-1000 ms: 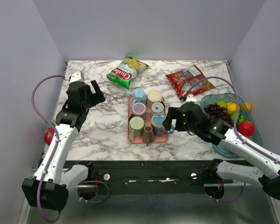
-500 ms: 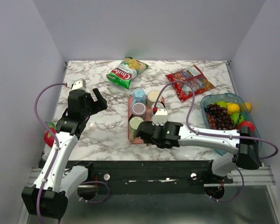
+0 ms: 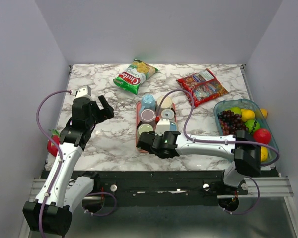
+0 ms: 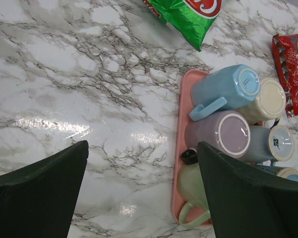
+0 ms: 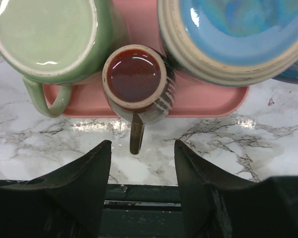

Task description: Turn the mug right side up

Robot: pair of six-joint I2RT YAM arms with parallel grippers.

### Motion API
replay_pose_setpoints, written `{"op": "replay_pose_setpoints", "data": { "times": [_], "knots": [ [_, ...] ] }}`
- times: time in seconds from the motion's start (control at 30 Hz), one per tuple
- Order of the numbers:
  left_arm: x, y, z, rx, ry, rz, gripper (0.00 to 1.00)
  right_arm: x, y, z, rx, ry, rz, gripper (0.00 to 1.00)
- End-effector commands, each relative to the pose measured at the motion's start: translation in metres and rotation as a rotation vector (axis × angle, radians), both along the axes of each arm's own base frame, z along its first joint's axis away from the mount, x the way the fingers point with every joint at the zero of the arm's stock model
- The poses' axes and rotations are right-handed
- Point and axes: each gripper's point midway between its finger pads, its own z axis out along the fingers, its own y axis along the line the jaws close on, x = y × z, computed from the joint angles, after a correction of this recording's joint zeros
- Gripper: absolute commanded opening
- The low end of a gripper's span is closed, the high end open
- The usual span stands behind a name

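A pink tray [image 5: 208, 101] holds several mugs, all base up. In the right wrist view a small brown mug [image 5: 135, 79] stands upside down at the tray's front edge, its handle [image 5: 136, 134] pointing toward the table's near edge. My right gripper [image 5: 143, 148] is partly open, closing and still empty, with its fingers on either side of that handle and apart from it. In the top view the right gripper [image 3: 145, 145] covers the brown mug. My left gripper [image 3: 103, 106] is open and empty above the marble, left of the tray [image 4: 181, 124].
A green mug [image 5: 47, 37] and a blue glazed mug [image 5: 233, 29] flank the brown one. Light blue [image 4: 228, 89] and lilac [image 4: 221, 134] mugs stand further back. A green chip bag [image 3: 135, 75], a red snack bag [image 3: 202, 87] and a fruit bowl [image 3: 243, 124] lie beyond.
My right arm has swung left from the tray's right side to its front edge, over the brown mug. The left arm has barely moved.
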Motion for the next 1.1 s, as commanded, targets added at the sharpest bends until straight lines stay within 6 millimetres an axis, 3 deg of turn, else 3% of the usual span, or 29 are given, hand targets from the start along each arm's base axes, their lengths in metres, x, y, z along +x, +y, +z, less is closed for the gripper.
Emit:
{"op": "replay_pose_setpoints", "data": {
  "times": [0.0,0.2,0.63,0.93,1.03,1.07],
  "knots": [
    [-0.001,0.003,0.007,0.014,-0.036,0.004,0.99,-0.001,0.012,-0.016,0.013,0.008,0.017,0.60],
    [-0.003,0.005,0.007,0.017,-0.044,0.008,0.99,0.002,0.019,-0.024,0.013,0.004,0.032,0.51],
    [-0.002,0.007,0.002,0.027,-0.025,0.016,0.99,0.005,0.007,-0.037,-0.057,-0.007,-0.016,0.46],
    [-0.001,0.007,-0.002,0.036,-0.010,0.014,0.99,0.014,0.002,-0.035,-0.067,-0.048,-0.054,0.36],
    [0.000,0.006,-0.002,0.037,-0.010,0.012,0.99,0.014,0.001,-0.036,-0.074,-0.049,-0.056,0.30],
    [0.000,0.006,-0.002,0.037,-0.009,0.012,0.99,0.014,0.000,-0.036,-0.079,-0.048,-0.057,0.21]
  ]
}}
